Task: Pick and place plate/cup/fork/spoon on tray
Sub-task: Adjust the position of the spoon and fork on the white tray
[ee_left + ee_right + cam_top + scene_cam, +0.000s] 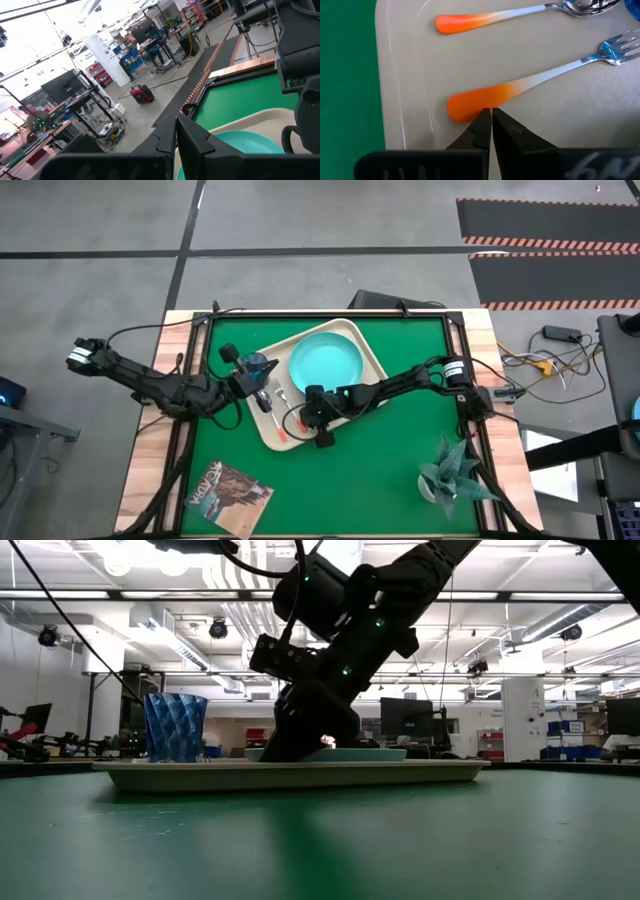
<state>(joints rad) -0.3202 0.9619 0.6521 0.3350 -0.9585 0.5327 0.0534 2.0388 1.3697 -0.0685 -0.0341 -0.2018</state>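
All four items sit on the tray, which lies diagonally at the upper edge of the green surface, left of centre, in the high view. The plate fills the tray's upper right part; the cup stands at its left edge; the spoon and the fork lie side by side in the lower part, handles toward the tray's lower rim.

The right hand is low over the tray's lower left end in the high view. In the right wrist view its two fingers are pressed together, tips just at the fork's orange handle end — gripping nothing, and the fork lies flat on the tray. The left hand hovers by the cup at the tray's left edge; I cannot tell whether it is open or closed.

Judged from this layout, the placing looks finished — the fork seems the last piece set down. The next move likely calls for lifting the right hand straight up, clear of the handle, without nudging it.
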